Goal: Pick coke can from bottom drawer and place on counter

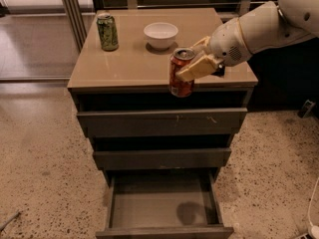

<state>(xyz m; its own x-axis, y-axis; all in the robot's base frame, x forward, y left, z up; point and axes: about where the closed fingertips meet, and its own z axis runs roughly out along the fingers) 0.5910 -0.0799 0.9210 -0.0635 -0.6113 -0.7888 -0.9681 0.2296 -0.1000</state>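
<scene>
Over counter [129,66] edge, gripper [192,69] clasping coke can [180,72]

Single camera: elevated, facing the cabinet [159,122] front, angled downward, medium range. The tool [186,66], clamped on the coke can [180,86], sits right of centre above the table [127,61] edge.

Dim, glare on counter [124,66], claw [183,69] over its front
</scene>
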